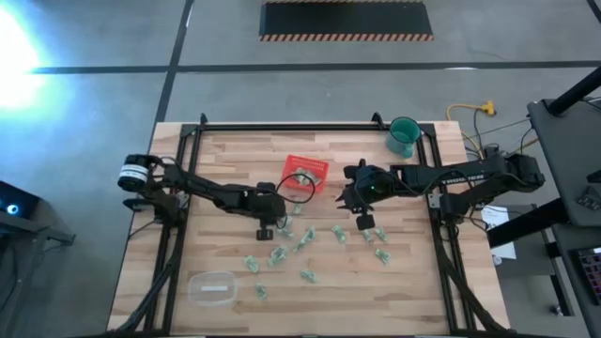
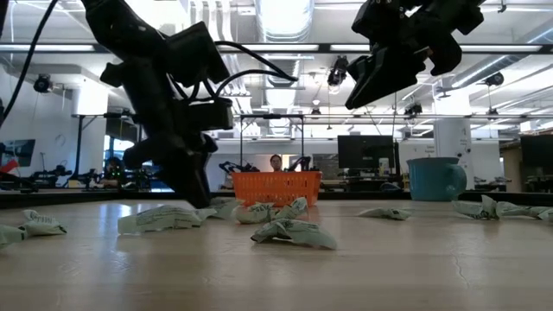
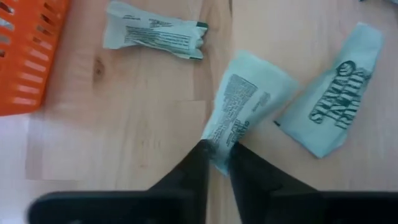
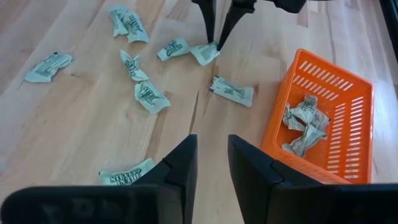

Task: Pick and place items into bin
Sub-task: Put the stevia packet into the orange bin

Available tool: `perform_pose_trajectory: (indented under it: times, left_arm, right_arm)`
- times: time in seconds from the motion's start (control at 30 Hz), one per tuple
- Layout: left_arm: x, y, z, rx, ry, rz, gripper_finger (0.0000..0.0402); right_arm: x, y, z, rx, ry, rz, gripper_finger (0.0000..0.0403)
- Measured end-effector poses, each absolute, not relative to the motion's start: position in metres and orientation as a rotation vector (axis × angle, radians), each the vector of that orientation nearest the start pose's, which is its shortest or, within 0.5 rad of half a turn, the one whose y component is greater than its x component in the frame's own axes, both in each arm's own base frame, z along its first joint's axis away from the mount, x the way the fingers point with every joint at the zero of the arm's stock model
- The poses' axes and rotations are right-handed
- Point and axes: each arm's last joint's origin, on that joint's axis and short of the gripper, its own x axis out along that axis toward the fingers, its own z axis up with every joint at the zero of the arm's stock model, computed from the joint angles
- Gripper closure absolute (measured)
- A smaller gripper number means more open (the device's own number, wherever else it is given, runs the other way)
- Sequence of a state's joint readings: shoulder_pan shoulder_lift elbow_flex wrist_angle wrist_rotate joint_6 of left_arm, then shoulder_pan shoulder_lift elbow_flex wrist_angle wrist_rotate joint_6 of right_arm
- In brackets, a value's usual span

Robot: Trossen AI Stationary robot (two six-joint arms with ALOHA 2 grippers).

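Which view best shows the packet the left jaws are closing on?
Left wrist view: the packet is near the middle of the frame, its end pinched between the left gripper's jaws. The right wrist view shows it small and distant under those fingers. The high view shows only the arm over it; in the low view the gripper hides it.

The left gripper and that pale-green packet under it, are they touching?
Touching. The left wrist view shows the left gripper with its fingertips pinched on the end of the packet.
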State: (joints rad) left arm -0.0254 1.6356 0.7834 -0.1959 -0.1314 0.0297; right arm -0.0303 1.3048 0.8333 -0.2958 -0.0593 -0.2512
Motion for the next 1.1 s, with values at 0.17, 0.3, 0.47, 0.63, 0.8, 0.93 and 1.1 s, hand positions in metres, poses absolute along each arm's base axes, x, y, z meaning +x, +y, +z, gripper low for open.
perform_pose_trajectory:
  times: [0.17, 0.3, 0.47, 0.63, 0.8, 0.93, 1.1]
  left_arm:
    - [0.292, -0.003, 0.139, 0.140, 1.049, 0.114, 0.0393]
    - [0.293, 0.001, 0.147, 0.208, 1.025, 0.216, 0.0393]
    - [0.296, 0.005, 0.169, 0.313, 0.934, 0.342, 0.0397]
    - [0.304, 0.010, 0.186, 0.447, 0.805, 0.420, 0.0398]
    - [0.313, 0.030, 0.201, 0.536, 0.675, 0.469, 0.0398]
    - [0.314, 0.055, 0.209, 0.515, 0.627, 0.557, 0.0398]
    - [0.309, 0.080, 0.209, 0.440, 0.628, 0.647, 0.0398]
  right_arm:
    - [0.265, -0.006, 0.233, -0.196, 0.763, 0.121, 0.0326]
    - [0.265, -0.006, 0.233, -0.181, 0.765, 0.115, 0.0323]
    - [0.264, -0.006, 0.231, -0.141, 0.775, 0.099, 0.0327]
    - [0.263, -0.006, 0.227, -0.091, 0.791, 0.078, 0.0332]
    - [0.261, -0.005, 0.223, -0.039, 0.806, 0.055, 0.0330]
    - [0.260, -0.003, 0.221, -0.010, 0.814, 0.047, 0.0328]
    - [0.260, 0.002, 0.220, 0.002, 0.819, 0.056, 0.0332]
